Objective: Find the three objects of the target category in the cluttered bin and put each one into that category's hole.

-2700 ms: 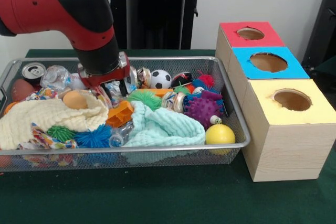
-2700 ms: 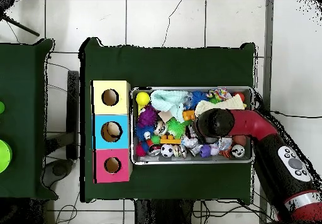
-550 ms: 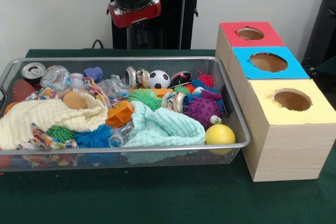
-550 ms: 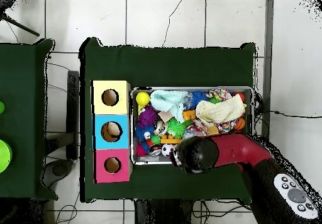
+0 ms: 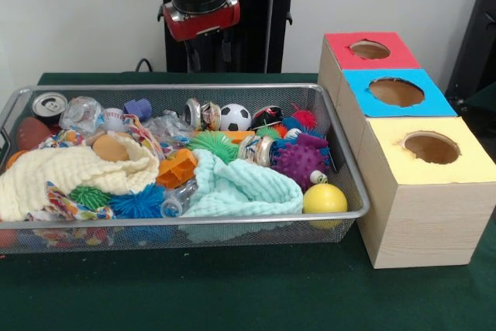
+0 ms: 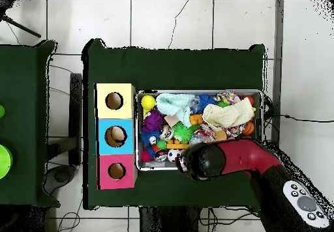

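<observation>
The wire mesh bin (image 5: 232,220) is full of toys and cloths; it also shows in the overhead view (image 6: 198,92). One crinkled clear bottle (image 5: 81,112) lies at the far left by the can. A second (image 5: 166,125) lies at the far middle. A third (image 5: 177,198) lies at the front between the blue spiky toy and the teal cloth. My gripper (image 5: 209,52) hangs high above the bin's far rim, its fingers apart with nothing between them. In the overhead view the red arm (image 6: 203,159) covers it.
Three wooden boxes stand right of the bin, with holes in red (image 5: 370,50), blue (image 5: 397,92) and yellow (image 5: 431,149) tops. The bin also holds a silver can (image 5: 49,106), a soccer ball (image 5: 236,116), a yellow ball (image 5: 325,198), a cream cloth (image 5: 70,170) and a teal cloth (image 5: 242,187).
My gripper has risen out of the bin's far left part and moved towards the boxes, above the far rim. It came up empty. A blue-purple toy now shows where it was.
</observation>
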You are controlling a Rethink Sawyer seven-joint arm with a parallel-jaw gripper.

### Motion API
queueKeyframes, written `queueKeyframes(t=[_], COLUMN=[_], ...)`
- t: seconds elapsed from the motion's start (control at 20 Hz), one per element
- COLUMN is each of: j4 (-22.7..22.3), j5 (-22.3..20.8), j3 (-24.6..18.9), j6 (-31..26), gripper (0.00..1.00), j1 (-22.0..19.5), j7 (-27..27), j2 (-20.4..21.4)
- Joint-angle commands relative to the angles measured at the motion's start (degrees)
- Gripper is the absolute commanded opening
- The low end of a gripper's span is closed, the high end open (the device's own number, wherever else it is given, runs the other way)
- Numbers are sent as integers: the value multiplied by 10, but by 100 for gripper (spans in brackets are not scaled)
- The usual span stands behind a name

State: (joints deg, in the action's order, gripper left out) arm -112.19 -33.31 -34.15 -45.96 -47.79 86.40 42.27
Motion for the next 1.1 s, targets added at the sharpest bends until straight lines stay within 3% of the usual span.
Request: queueKeyframes(t=[0.05, 0.25, 0.65, 1.0, 1.1], j4=[67, 88, 169, 182, 189], j5=[-2, 0, -3, 15, 14], j3=[36, 72, 131, 139, 128], j6=[0, -16, -68, -49, -68], gripper=[100, 100, 100, 100, 100], j1=[4, 22, 55, 40, 34], j7=[34, 79, 91, 54, 5], j2=[-30, -19, -34, -73, -91])
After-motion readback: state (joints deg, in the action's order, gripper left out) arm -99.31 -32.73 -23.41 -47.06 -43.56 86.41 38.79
